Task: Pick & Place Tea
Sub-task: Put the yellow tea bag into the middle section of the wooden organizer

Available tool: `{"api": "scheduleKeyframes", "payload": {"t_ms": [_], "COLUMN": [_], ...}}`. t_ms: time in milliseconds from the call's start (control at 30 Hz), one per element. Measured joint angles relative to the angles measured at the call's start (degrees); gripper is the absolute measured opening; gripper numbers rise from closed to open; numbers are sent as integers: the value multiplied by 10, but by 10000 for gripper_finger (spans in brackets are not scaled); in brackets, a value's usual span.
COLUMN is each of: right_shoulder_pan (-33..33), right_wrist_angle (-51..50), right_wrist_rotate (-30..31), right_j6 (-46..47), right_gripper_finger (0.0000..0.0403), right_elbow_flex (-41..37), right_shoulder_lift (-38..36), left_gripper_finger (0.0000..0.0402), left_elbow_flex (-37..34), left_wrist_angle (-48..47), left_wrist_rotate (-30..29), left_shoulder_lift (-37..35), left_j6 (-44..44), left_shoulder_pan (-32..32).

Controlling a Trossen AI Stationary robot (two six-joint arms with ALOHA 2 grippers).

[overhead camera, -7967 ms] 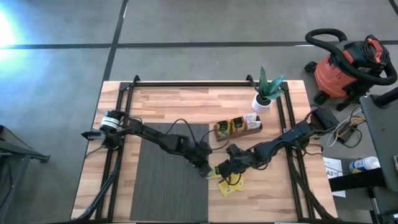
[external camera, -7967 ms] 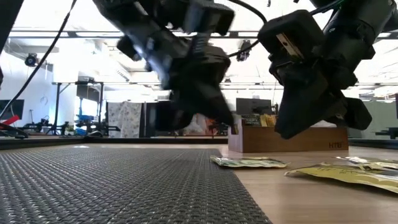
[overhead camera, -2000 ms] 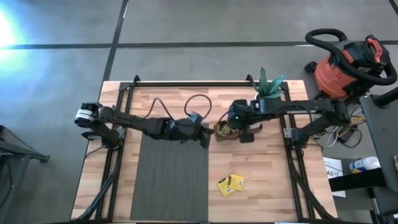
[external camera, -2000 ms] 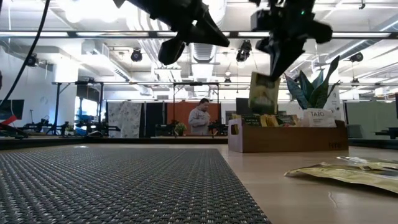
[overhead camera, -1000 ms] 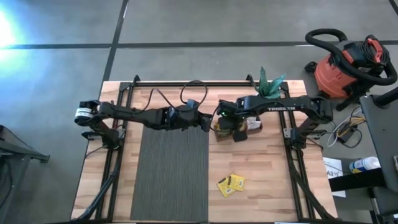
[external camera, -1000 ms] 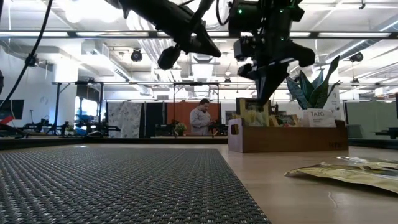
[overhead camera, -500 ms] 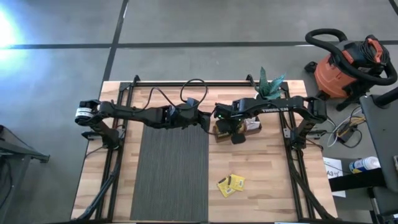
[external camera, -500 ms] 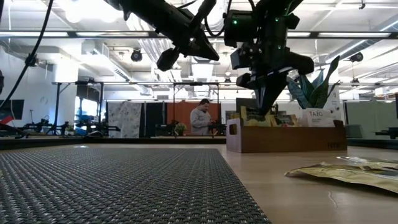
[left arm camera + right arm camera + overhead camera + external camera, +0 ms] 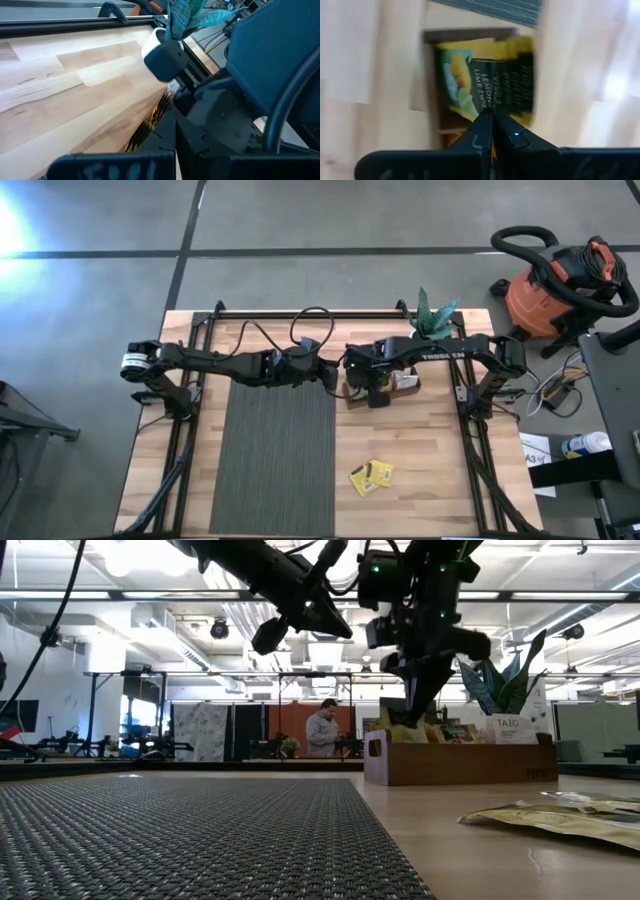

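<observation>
The yellow sachet (image 9: 470, 85) now sits low in the end compartment of the wooden tray (image 9: 460, 762), right under the right gripper (image 9: 492, 120), which has sunk since a second ago and stays pinched on it (release looks due). Two sachets (image 9: 371, 476) lie well in front. The left gripper (image 9: 268, 635) hovers beside, clenched empty.

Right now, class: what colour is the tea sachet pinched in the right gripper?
Yellow, with a dark band of lettering; the sachet shows best in the right wrist view.
</observation>
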Motion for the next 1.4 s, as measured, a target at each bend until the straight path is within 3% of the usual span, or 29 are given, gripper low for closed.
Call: {"api": "scheduleKeyframes", "payload": {"t_ms": [567,1000,1200,1400], "right_shoulder_pan": [6,6,6,8], "right_wrist_angle": [-31,-4,-7,-7], "right_wrist_rotate": [-111,-68,-67,-70], "right_j6": [26,45,83,195], "right_gripper_finger": [22,145,160,151], "right_elbow_flex": [6,6,3,-38], "right_shoulder_lift": [-1,-5,-55,-135], "left_gripper_finger": [0,0,0,0], "left_elbow_flex": [0,0,0,-1], "left_wrist_angle": [-2,-2,-16,-52], "left_wrist_rotate": [1,1,10,46], "left_shoulder_lift": [0,0,0,-1], "left_j6": [4,4,2,58], "left_shoulder_pan": [0,-1,-4,-24]}}
